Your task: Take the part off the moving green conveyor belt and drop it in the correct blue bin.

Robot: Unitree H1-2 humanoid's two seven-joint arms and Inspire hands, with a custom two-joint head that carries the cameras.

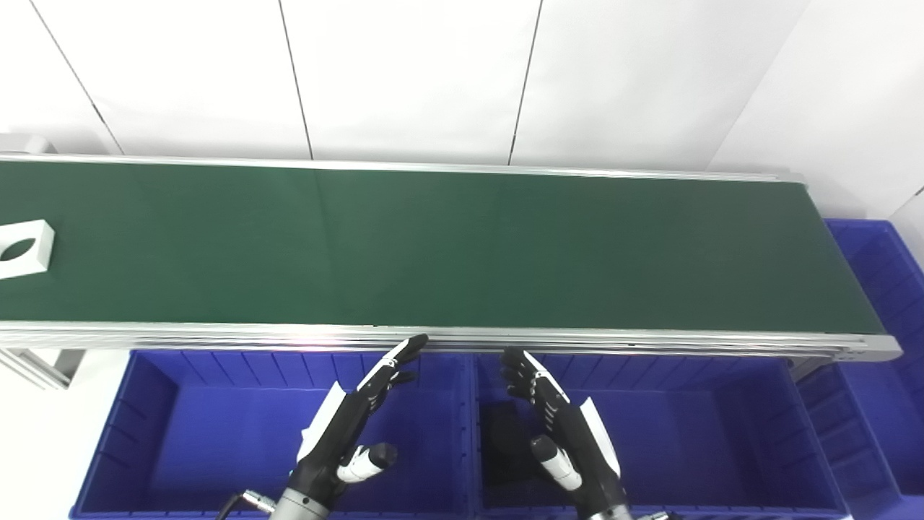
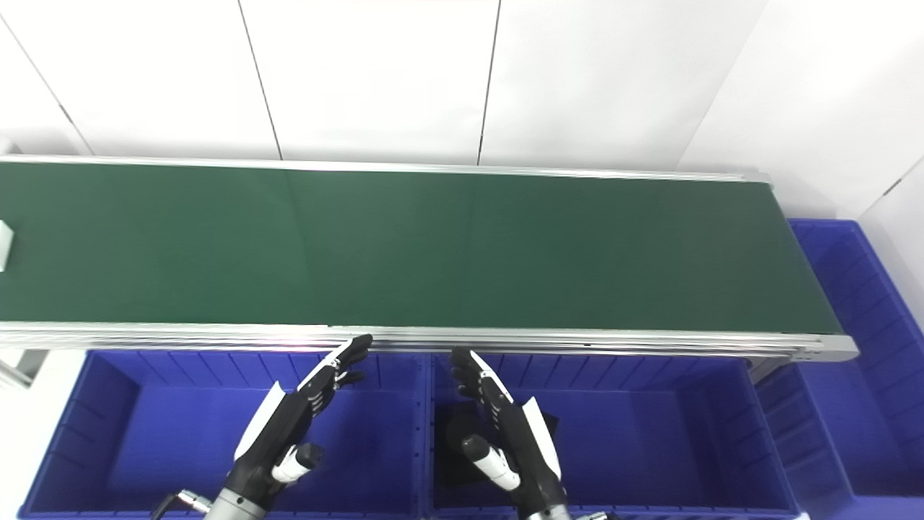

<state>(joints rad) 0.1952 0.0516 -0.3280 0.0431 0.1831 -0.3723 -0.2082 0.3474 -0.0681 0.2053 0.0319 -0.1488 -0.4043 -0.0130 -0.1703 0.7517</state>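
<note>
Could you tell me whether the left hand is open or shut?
Open: the left hand holds nothing, fingers straight and apart.

a factory-style sorting station or robotics test lab: a long green conveyor belt (image 1: 447,249) in an aluminium frame (image 1: 462,338), blue plastic bins (image 1: 216,426) lined below it and at its end, plain white panelled walls (image 1: 404,72) behind.

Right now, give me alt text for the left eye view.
A flat white part with a round hole rides the long green conveyor belt at far left. Both hands, left hand and right hand, hover open above deep blue plastic bins.
</note>
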